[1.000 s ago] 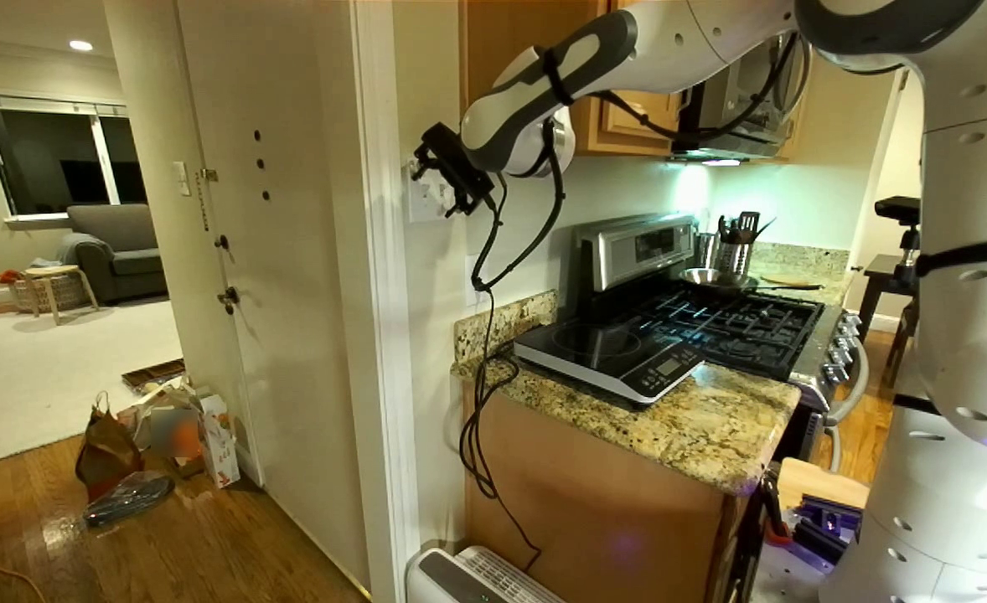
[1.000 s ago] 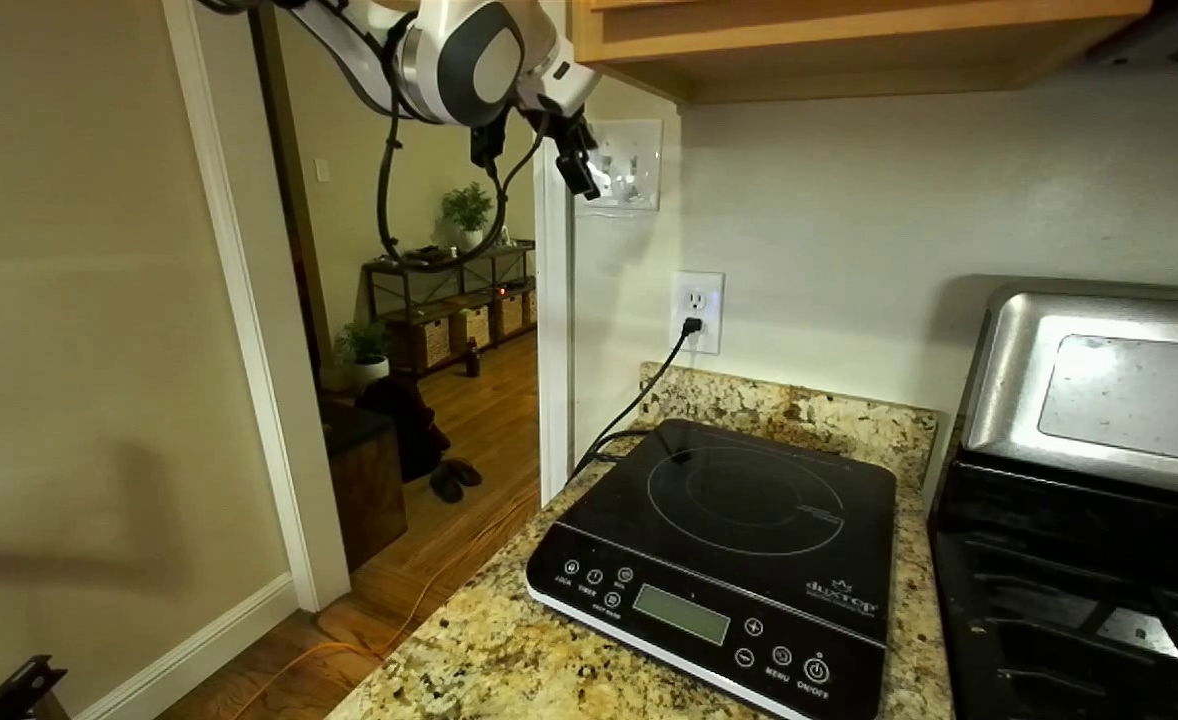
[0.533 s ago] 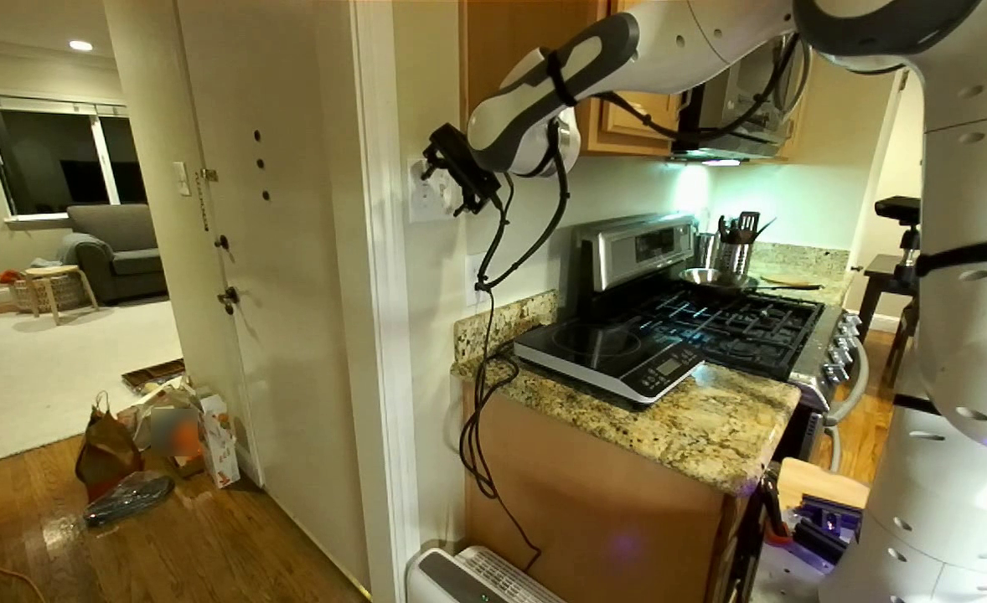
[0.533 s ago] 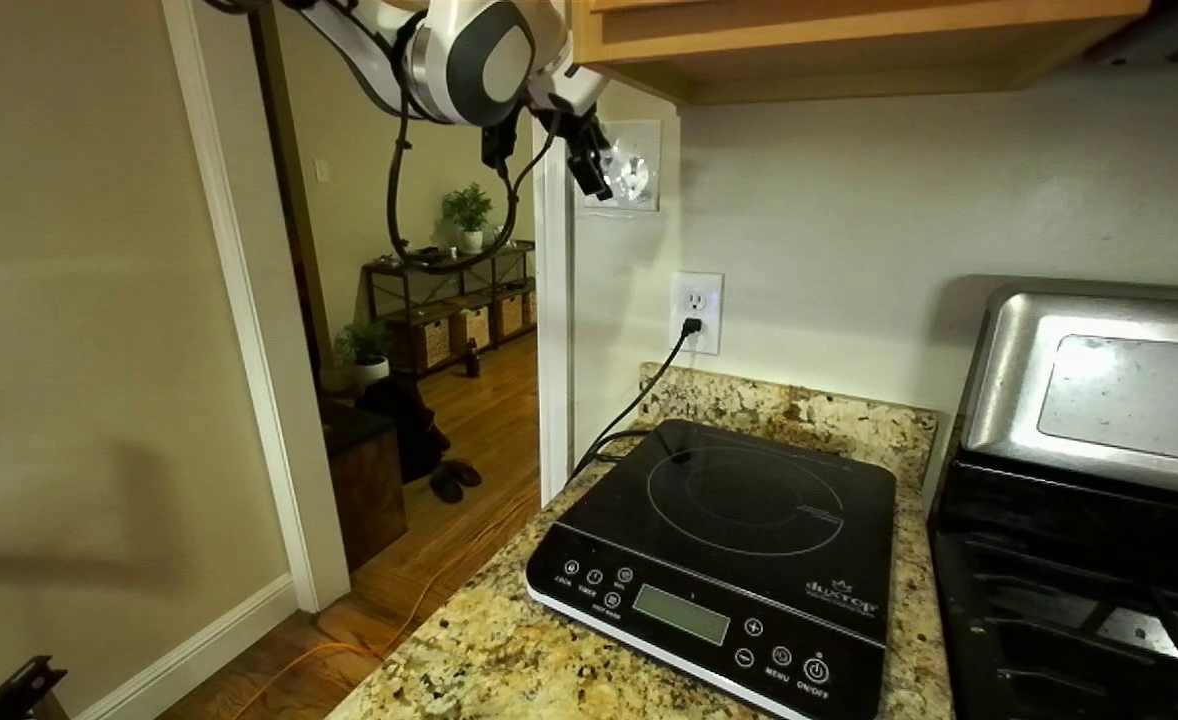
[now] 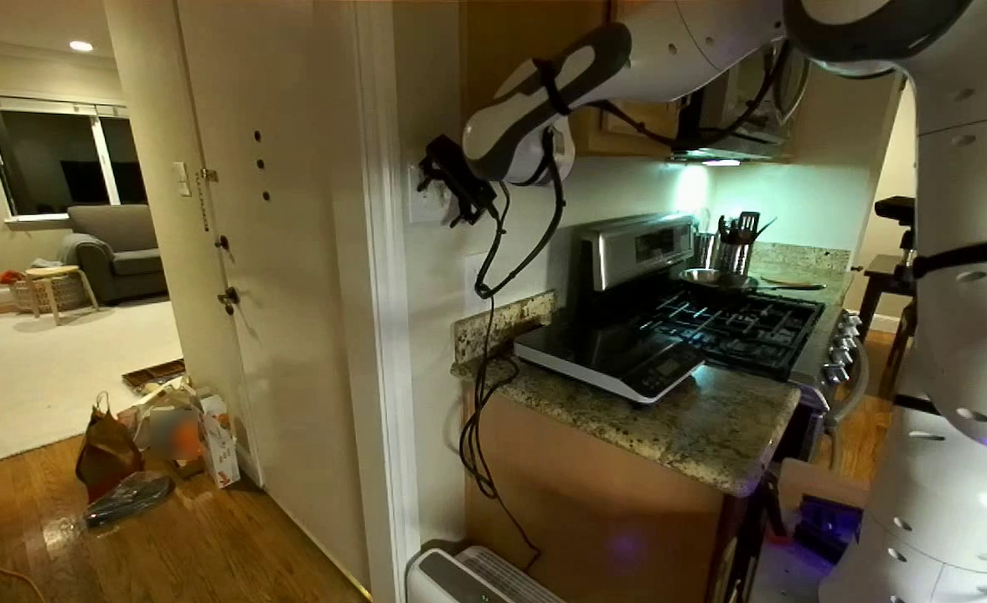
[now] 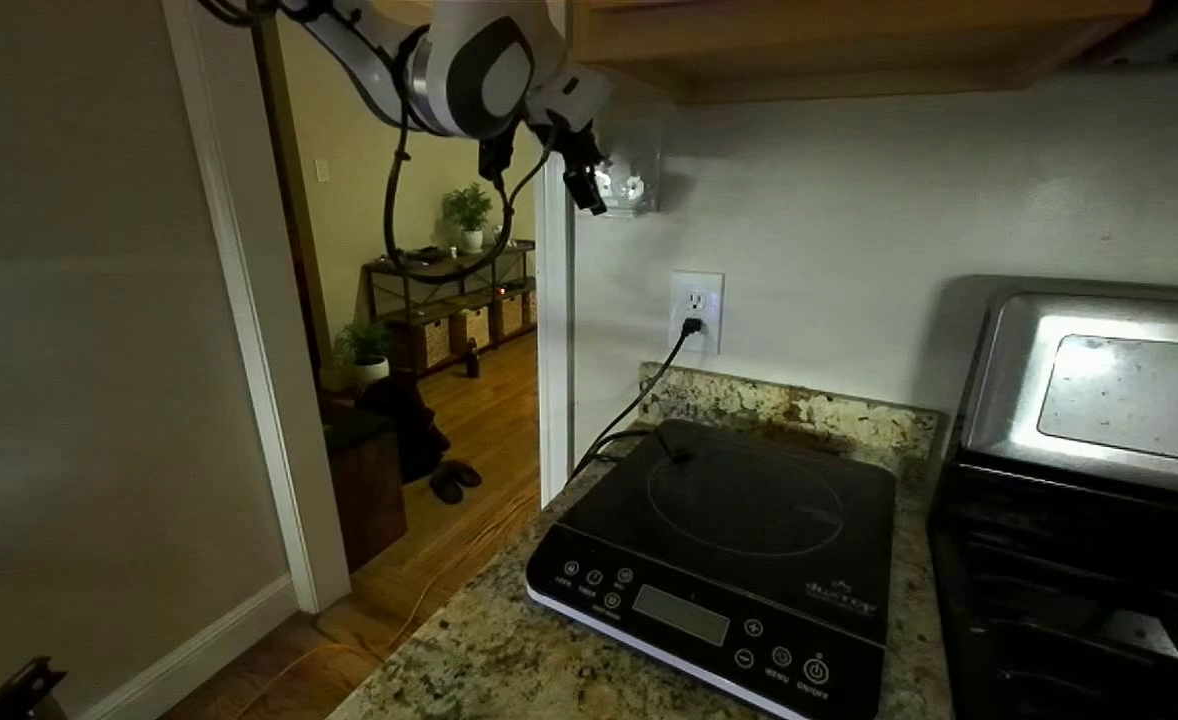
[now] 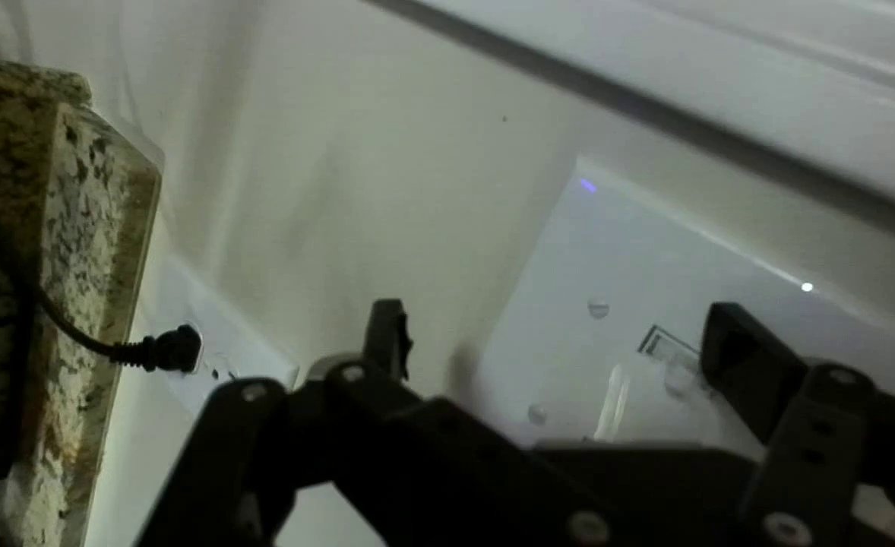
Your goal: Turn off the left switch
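I am holding my tool [image 7: 556, 327] with its two fingers spread wide in front of the white switch plate [image 7: 630, 258] on the wall [image 7: 387, 190]. The left switch [image 7: 675, 370] is showing on the plate's side near the white door frame [image 7: 766, 68], just beside one fingertip, and I am finding it too hard to tell if they are touching. Lower down, a black cooker [image 6: 714, 560] is lying on the speckled counter [image 6: 539, 640].
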Controlling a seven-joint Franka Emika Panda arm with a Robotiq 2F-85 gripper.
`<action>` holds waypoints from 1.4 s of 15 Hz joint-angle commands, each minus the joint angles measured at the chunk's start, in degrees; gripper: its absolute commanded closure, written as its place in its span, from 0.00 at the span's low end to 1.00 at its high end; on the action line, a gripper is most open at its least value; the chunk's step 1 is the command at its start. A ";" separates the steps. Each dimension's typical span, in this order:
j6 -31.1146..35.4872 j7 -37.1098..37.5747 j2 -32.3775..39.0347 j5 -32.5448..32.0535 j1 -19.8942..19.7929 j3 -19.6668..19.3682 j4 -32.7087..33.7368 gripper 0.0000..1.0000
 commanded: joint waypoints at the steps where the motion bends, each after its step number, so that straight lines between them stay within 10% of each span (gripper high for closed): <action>1: -1.19 0.03 1.06 1.20 -0.15 1.34 0.65 0.00; 21: -0.89 -7.54 -3.55 9.54 1.04 1.12 -1.30 0.00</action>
